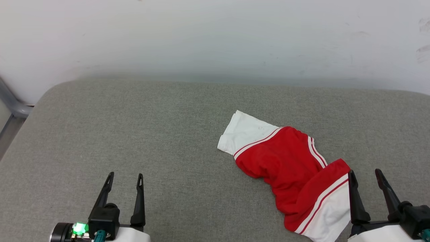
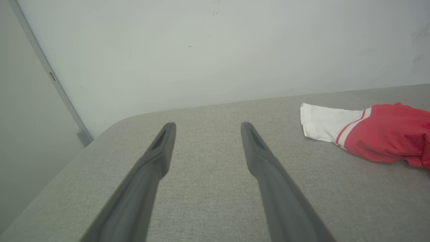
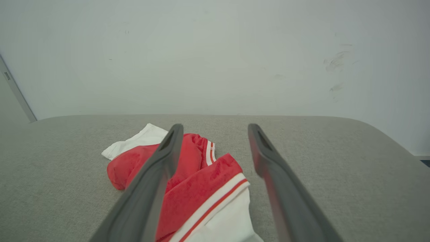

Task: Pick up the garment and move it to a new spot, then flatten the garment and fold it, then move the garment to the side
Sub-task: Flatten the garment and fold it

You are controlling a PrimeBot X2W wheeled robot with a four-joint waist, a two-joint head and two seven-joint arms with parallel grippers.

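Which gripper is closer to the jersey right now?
Right. The right gripper, open, is at the near white panel of the jersey. The left gripper, open, is over bare grey surface, well to its left.

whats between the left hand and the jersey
Just bare grey fabric surface lies between the open left hand and the jersey; the head view shows that stretch plainly.

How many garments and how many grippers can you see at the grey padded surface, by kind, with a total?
garment: 1, crumpled
grippers: 2, the left gripper and the right gripper, both open
Total: 3
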